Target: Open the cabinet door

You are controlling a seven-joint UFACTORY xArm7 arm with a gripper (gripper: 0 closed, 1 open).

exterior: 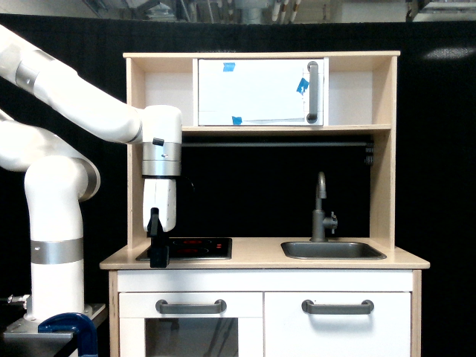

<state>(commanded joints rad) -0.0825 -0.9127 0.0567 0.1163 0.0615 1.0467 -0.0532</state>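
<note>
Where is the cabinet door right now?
In the exterior view, the cabinet door is at lower right, under the sink, beside the windowed oven door.

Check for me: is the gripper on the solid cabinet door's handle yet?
No: the gripper hangs over the stovetop at the counter's left end, well away from the cabinet door and its handle.
</note>
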